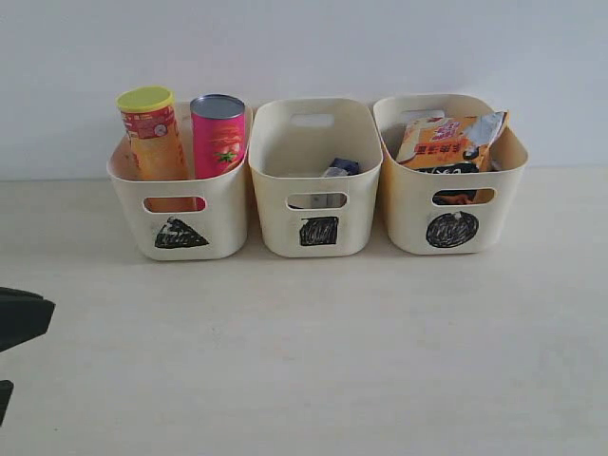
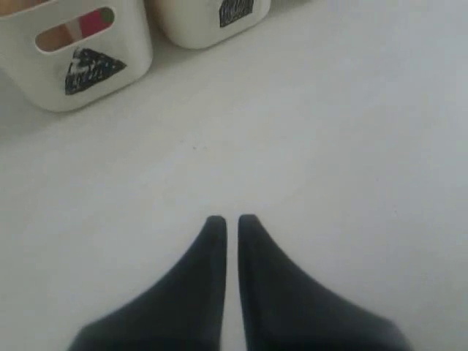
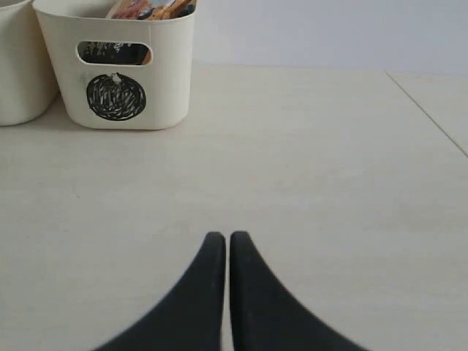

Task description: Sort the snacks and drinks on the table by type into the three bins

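A pale beige table with a faint wood grain [image 1: 313, 361] fills the near and middle of the scene. Its matt top runs from the left edge to the right and back to a plain, unmarked grey-white wall [image 1: 399, 47] that rises straight from its far edge. The right wrist view shows a thin dark seam [image 3: 428, 110] cutting slantwise across the table top, with more of the same pale surface beyond it. The light is soft and even, without glare, and leaves only a slightly darker band where table and wall meet.
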